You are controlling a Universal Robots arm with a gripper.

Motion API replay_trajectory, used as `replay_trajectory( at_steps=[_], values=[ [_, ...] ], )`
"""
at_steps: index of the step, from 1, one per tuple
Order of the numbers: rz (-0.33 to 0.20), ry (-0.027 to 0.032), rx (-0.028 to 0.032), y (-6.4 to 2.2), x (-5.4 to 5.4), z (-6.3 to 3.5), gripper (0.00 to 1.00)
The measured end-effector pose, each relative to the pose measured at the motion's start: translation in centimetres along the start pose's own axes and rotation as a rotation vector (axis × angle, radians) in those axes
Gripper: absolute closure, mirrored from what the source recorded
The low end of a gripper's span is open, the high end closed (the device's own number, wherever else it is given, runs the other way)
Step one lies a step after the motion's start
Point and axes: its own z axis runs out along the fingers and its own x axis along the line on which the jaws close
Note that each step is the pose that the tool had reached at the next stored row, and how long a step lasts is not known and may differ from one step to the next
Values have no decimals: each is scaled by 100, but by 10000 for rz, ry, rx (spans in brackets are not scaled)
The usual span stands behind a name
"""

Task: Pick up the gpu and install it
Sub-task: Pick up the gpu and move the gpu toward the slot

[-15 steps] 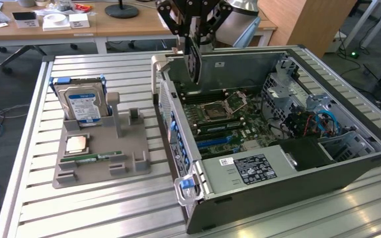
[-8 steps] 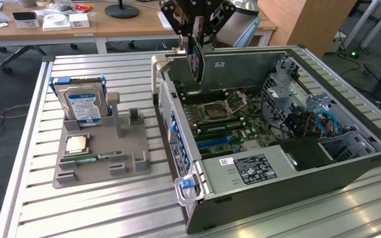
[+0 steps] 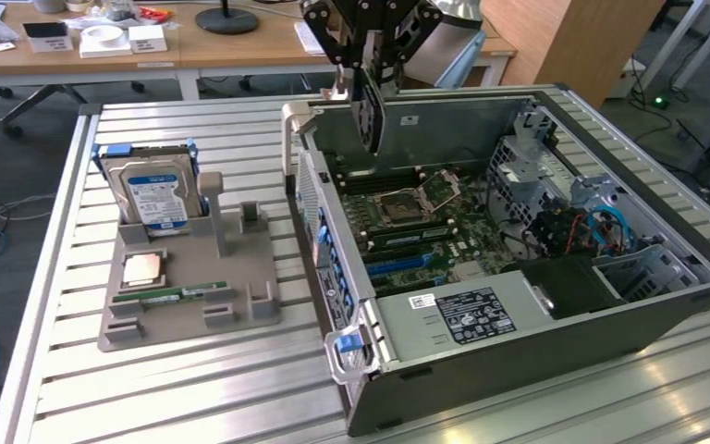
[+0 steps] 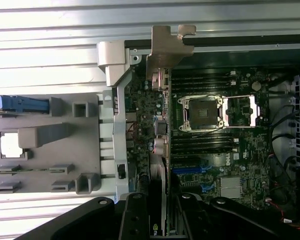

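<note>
Currently the black two-fingered gripper [image 3: 373, 51] is clamped on the thin green-and-dark gpu card [image 3: 368, 120]; the card hangs above the open grey computer case [image 3: 651, 305], its long axis pointing down from the fingers and its silver bracket [image 4: 167, 47] at one end; it is clear of the green motherboard [image 3: 435, 231], unseated.

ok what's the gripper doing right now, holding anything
gripper: jaws closed on the gpu, which hangs on edge over the open computer case

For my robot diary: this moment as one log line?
hand: holding gpu | gpu: upright over motherboard | install: not yet seated
</note>
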Motion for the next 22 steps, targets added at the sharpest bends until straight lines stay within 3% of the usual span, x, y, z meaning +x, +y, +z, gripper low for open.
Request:
replay_trajectory(
  at_steps=[10,22],
  values=[
    [0,0,0,14,-76,2,74],
    [0,0,0,41,-281,8,74]
  ],
)
